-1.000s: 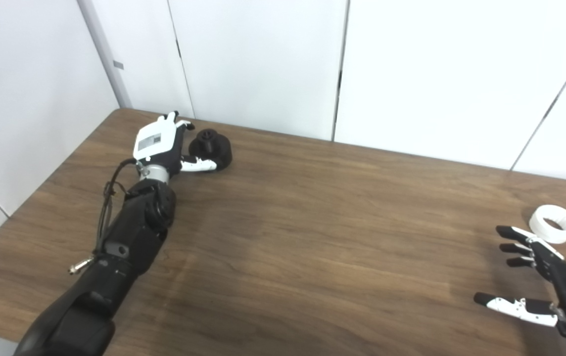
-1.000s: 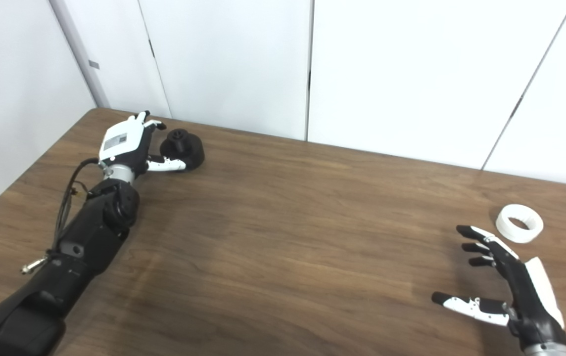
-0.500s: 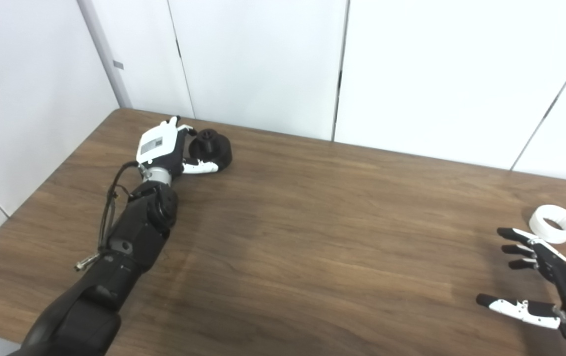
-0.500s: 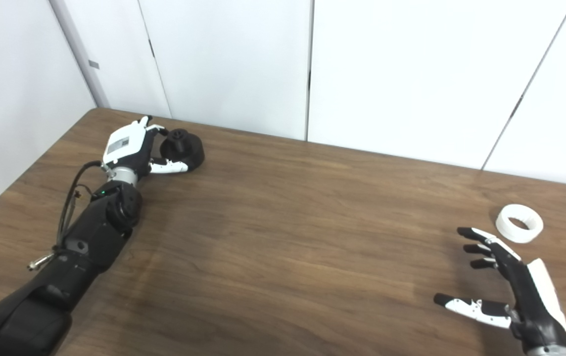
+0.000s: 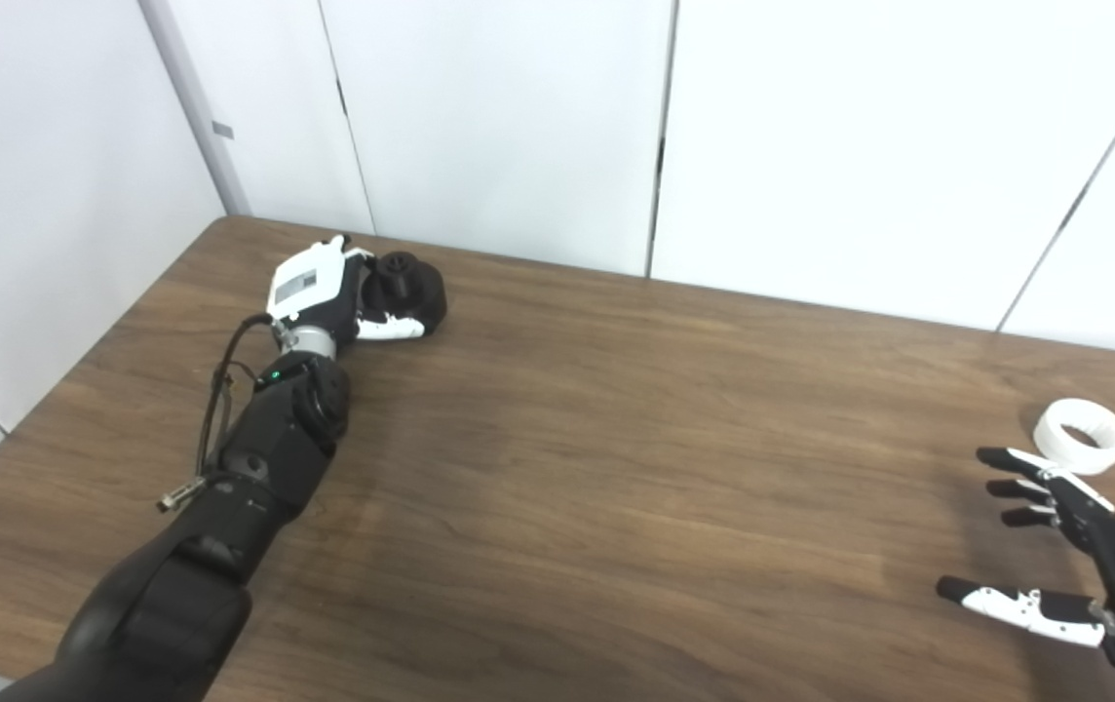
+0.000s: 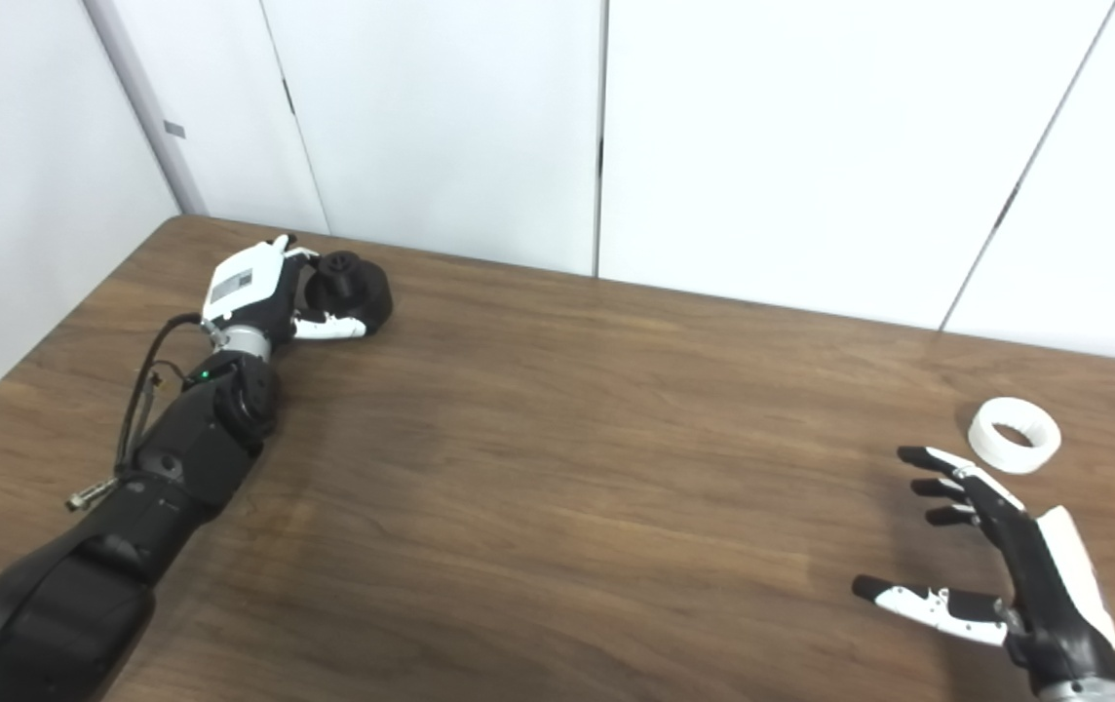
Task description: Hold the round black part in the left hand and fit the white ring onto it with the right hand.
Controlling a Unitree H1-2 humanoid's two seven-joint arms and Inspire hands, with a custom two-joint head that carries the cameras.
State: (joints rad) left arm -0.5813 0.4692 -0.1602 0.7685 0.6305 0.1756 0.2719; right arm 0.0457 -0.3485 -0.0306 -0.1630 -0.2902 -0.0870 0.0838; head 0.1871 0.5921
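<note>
The round black part (image 5: pixel 409 290) rests on the table's far left, its knob pointing up. My left hand (image 5: pixel 322 289) cups it from the left, white thumb (image 5: pixel 390 330) lying along its front and fingers (image 5: pixel 363 259) curled behind it; I see no firm grip. The white ring (image 5: pixel 1082 449) lies flat at the far right of the table. My right hand (image 6: pixel 1006 551) hovers open just in front of the ring, palm turned left and fingers spread, apart from it.
The brown wooden table (image 5: pixel 616 458) runs wide between the two hands. White wall panels (image 5: pixel 519 127) stand right behind its far edge, close to the black part. A cable loop (image 5: pixel 216 390) hangs off my left forearm.
The camera has shifted a little. My left hand has slid closer around the black part, fingers now covering more of its left side. My right hand has barely moved.
</note>
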